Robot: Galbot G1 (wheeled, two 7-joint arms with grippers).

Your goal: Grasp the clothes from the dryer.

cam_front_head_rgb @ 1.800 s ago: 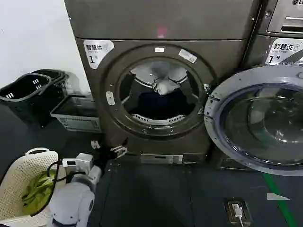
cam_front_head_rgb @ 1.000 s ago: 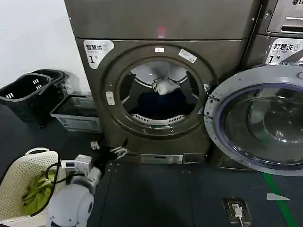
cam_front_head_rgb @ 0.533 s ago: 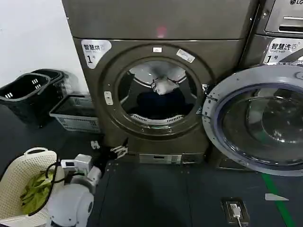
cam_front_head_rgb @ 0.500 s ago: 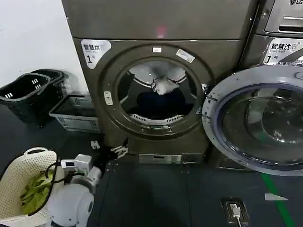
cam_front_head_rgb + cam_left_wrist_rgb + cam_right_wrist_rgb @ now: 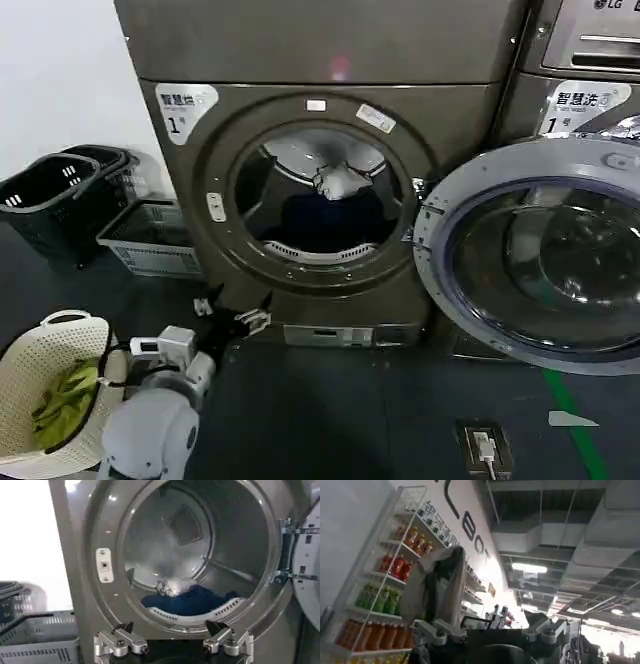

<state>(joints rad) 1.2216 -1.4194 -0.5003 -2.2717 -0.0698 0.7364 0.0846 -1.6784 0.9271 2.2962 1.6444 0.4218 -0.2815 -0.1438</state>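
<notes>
- Since the earlier frames the head view has shifted: the dryer (image 5: 310, 190) now sits further left at about the same height in the picture, and the basket (image 5: 50, 400) on the floor has shifted slightly left. The left gripper (image 5: 236, 318) keeps nearly the same place at the dryer's base.
- Dryer: bronze-grey front-loader with a white "1" sticker (image 5: 183, 105) at its upper left; its round porthole is open and the glass door (image 5: 535, 255) is swung out to the right.
- Clothes (image 5: 330, 215): inside the drum, a dark navy mass along the bottom with a smaller whitish piece (image 5: 340, 182) lying on top of it toward the back. In the left wrist view the clothes (image 5: 192, 600) lie just behind the perforated lower lip of the drum, the whitish piece (image 5: 175, 586) touching the navy fabric.
- Left gripper (image 5: 173, 637): low before the dryer's front, below the porthole, its two fingers spread wide and holding nothing; it is well apart from the clothes.
- Right gripper (image 5: 492, 630): seen in the right wrist view against ceiling, lights and shelves of bottles (image 5: 390, 585), fingers spread wide, nothing between them.
- Basket: cream-coloured, holding a yellow-green cloth (image 5: 62, 400), beside the left arm.
- Dark bins (image 5: 60, 195) and a grey crate (image 5: 145, 240) stand by the wall to the dryer's left; a second machine (image 5: 585, 60) stands to its right.
</notes>
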